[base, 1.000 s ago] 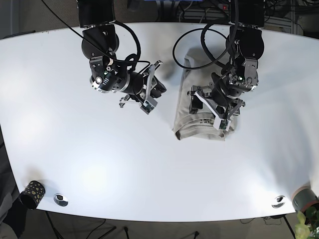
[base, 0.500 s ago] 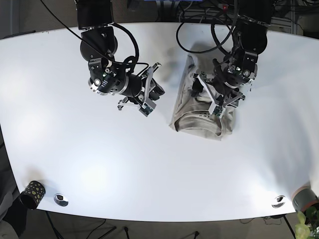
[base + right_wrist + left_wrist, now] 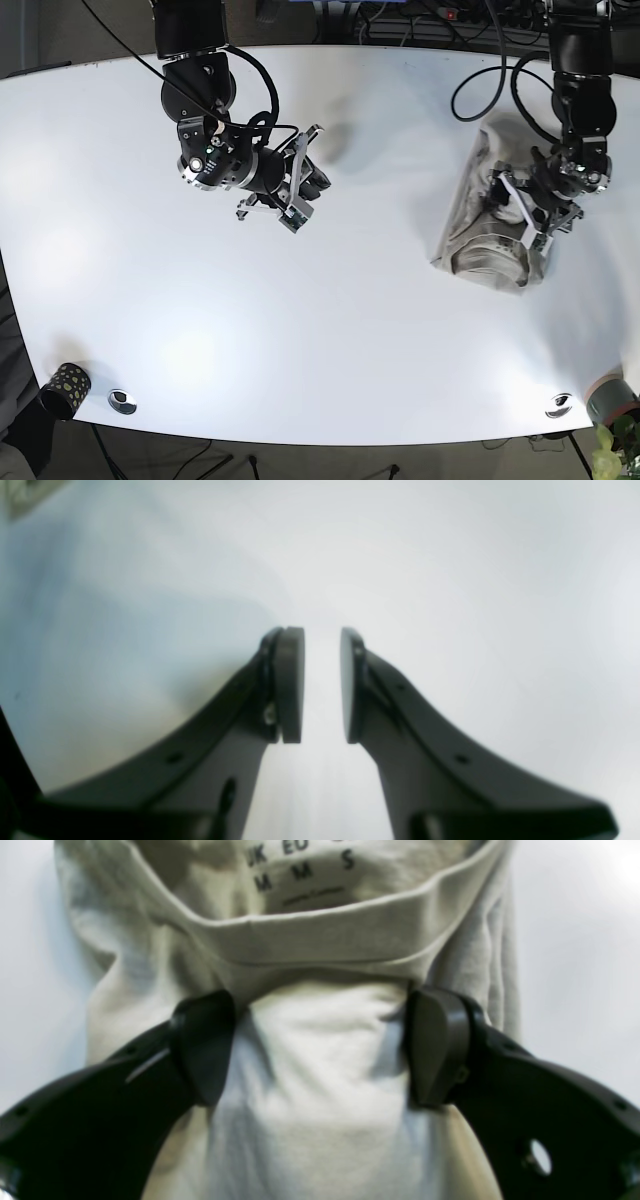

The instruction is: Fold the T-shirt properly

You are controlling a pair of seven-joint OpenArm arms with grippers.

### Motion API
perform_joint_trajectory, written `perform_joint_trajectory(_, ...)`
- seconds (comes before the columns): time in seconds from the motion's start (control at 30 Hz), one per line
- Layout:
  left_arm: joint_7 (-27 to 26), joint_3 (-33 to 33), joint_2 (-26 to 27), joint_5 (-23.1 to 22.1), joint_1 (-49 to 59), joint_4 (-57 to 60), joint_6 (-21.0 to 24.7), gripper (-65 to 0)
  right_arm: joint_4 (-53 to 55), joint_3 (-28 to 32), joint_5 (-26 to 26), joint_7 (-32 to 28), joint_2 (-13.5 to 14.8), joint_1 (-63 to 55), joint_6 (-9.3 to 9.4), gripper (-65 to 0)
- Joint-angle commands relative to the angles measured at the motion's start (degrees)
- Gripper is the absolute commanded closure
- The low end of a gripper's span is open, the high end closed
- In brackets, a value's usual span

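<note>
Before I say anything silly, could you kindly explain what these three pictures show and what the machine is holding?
The overhead picture shows two robot arms over a white table. The other two come from cameras on the wrists, looking along each claw. The left gripper is open, its fingers resting on a folded beige T-shirt, size print visible inside the collar. The right gripper hangs over bare table, slightly open, holding nothing. A dark spotted cup stands at one table corner.
</note>
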State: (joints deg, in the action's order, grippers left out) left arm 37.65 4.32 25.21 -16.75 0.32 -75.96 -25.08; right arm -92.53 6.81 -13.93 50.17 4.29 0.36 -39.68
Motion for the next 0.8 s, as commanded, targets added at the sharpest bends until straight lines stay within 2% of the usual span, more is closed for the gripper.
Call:
perform_joint_trajectory(0.0, 5.74, 0.83, 4.02, 5.98, -0.71, 4.18, 1.12, -48.3, -1.4, -0.08, -1.14, -1.16, 0.14, 1.09, -0.32, -12.2)
perform_joint_trajectory(0.17, 5.3, 2.41, 10.44, 5.98, -2.91, 12.45, 1.04, -48.3, -1.67, -0.17, -1.14, -1.16, 0.23, 1.09, -0.32, -12.2)
perform_joint_trajectory(0.4, -3.67, 3.38, 17.47, 5.98, -3.26, 21.94, 1.04, -48.3, -4.92, -3.42, -1.14, -1.07, 0.94, 0.56, -0.32, -12.2)
perform_joint_trajectory(0.67, -7.19, 3.64, 20.37, 5.63, -3.44, 24.14, 0.95, -48.3, -9.84, -3.51, -0.62, -1.07, 1.46, 0.47, -0.32, -12.2)
perform_joint_trajectory(0.77, -7.01, 7.16, 20.02, 5.63, -3.44, 21.41, 0.95, -48.3, -11.25, -3.51, -0.62, -1.07, 1.46, 0.39, -0.32, -12.2)
